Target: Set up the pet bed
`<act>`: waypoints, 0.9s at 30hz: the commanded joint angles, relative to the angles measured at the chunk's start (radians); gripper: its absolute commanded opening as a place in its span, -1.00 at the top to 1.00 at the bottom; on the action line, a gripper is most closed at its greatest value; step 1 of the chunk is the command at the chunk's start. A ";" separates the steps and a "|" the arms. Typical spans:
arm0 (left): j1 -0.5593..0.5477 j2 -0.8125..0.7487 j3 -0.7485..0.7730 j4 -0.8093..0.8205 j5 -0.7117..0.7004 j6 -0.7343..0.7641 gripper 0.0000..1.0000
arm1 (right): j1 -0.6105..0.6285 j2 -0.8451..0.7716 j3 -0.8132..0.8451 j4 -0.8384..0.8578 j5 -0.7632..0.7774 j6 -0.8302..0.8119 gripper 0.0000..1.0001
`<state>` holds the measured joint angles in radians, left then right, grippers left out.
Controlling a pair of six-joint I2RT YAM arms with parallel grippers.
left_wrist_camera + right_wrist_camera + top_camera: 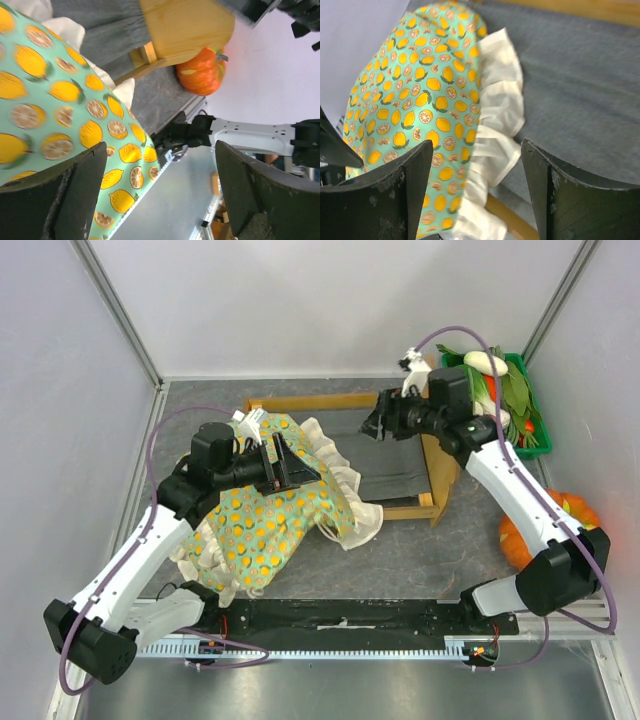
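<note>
The pet bed [395,468] lies mid-table, a light-wood frame with a dark grey base and its headboard [441,475] at the right end. The green lemon-print frilled cushion [265,520] lies mostly on the table, its upper right part draped over the bed's left end. My left gripper [290,465] is open just above the cushion; in the left wrist view [160,195] the cushion [50,100] is beside one finger. My right gripper [372,426] is open and empty above the bed's middle. The right wrist view [477,195] shows the cushion's frill [495,130] and the grey base [580,90] below it.
A green crate of vegetables [530,390] stands at the back right corner. An orange pumpkin [555,530] sits at the right beside the right arm, also in the left wrist view [202,72]. Walls enclose the table on three sides.
</note>
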<state>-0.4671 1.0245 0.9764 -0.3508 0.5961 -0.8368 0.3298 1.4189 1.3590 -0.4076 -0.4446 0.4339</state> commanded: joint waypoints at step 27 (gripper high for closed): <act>0.720 0.522 0.401 -0.013 -0.176 0.587 -0.99 | 1.080 -0.479 -0.600 0.265 0.878 0.638 -0.83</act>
<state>0.2279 1.5177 1.4166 -0.5602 0.2821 -0.3283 1.2697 0.8047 0.6933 -0.1917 0.1692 1.0508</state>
